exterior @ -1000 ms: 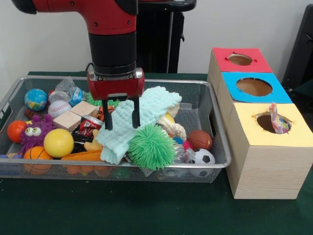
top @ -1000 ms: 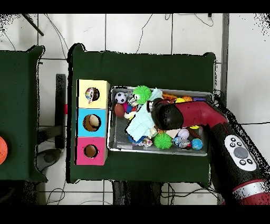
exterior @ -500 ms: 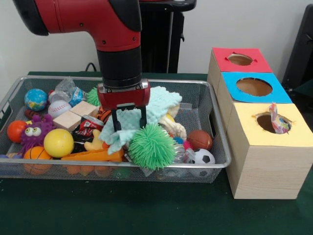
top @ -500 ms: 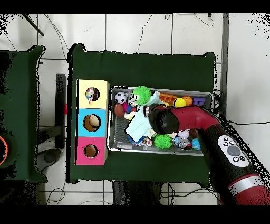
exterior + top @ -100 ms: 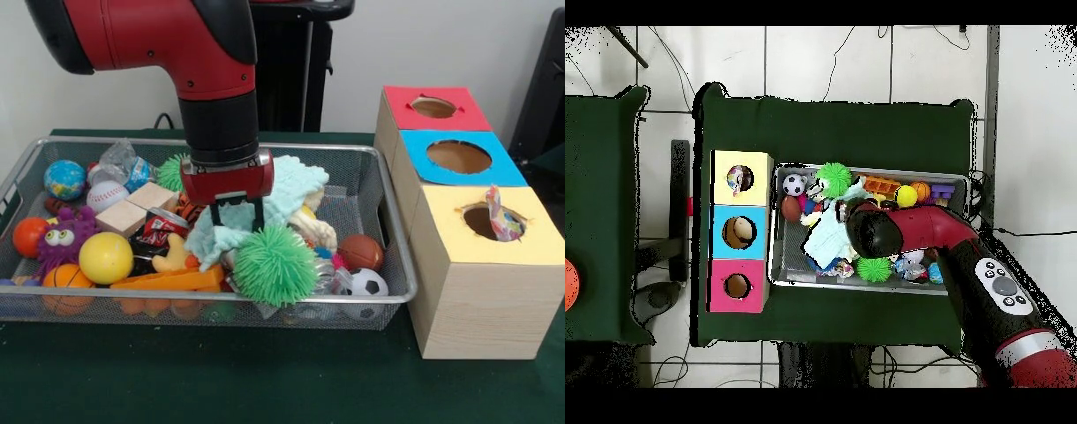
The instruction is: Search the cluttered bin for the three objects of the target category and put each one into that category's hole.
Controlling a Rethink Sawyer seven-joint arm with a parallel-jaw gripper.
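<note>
Pincer (image 5: 237, 215) lowered into the wire bin (image 5: 388, 238), its two black fingers (image 5: 215, 217) spread and pressed into a pale mint cloth (image 5: 287, 190) heaped at the bin's middle; whether they pinch the fabric cannot be told; spiky green ball (image 5: 274, 264) just in front of the cloth, touching it; yellow ball (image 5: 105, 257), purple googly-eyed toy (image 5: 60, 237), baseball (image 5: 107, 195) and globe ball (image 5: 64, 178) toward one end; brown ball (image 5: 361, 252) and soccer ball (image 5: 366, 283) toward the other; beside the bin on the green bench (image 5: 265, 380), three boxes with holes: red (image 5: 434, 108), blue (image 5: 458, 157), yellow (image 5: 492, 223), the yellow hole holding a crumpled wrapper (image 5: 500, 216).
</note>
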